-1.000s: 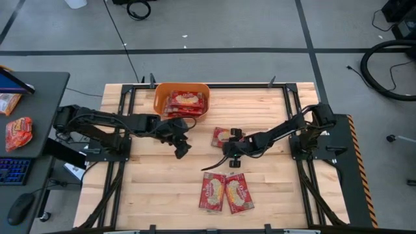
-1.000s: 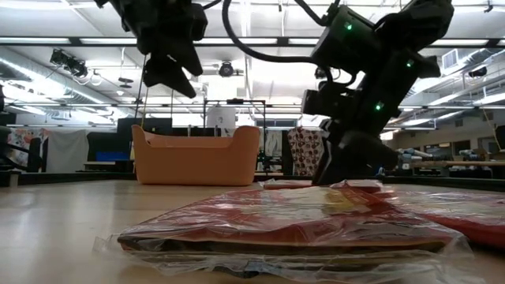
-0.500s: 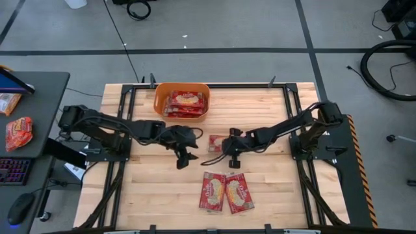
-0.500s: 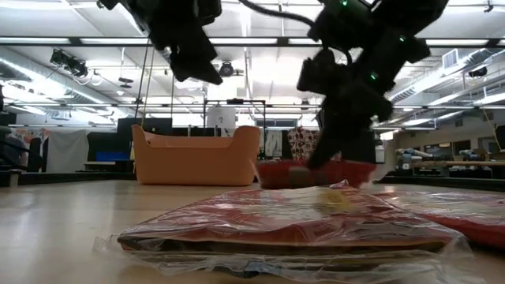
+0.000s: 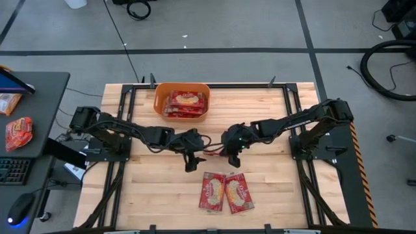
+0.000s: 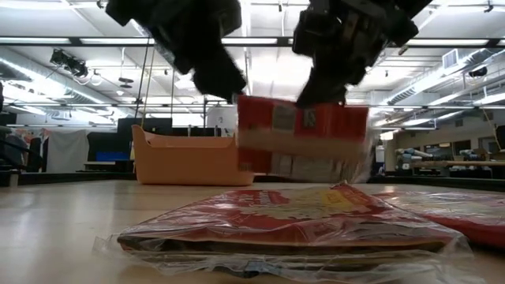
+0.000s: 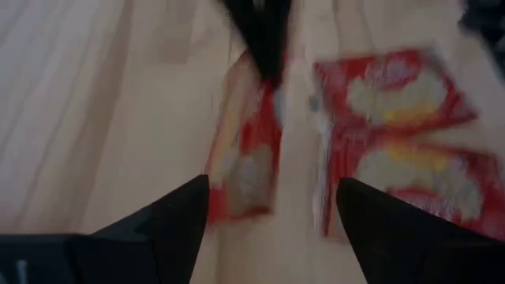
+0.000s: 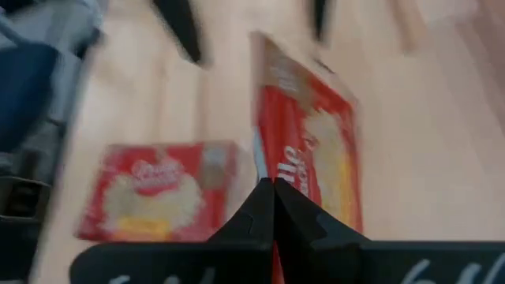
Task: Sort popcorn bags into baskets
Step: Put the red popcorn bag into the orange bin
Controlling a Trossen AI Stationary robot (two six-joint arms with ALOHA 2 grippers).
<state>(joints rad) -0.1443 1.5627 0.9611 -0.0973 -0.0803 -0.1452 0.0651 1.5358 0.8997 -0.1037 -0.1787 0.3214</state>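
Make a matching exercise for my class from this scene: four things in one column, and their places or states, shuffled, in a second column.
Things:
1. Left gripper
2. Right gripper
3. Orange basket
4. Two popcorn bags side by side

States:
A. Lying flat on the table near its front edge
B. Open, empty, beside the raised bag
C. Holds several red bags
D. Shut on a popcorn bag lifted off the table

Pairs: 1-B, 2-D, 3-C, 4-A
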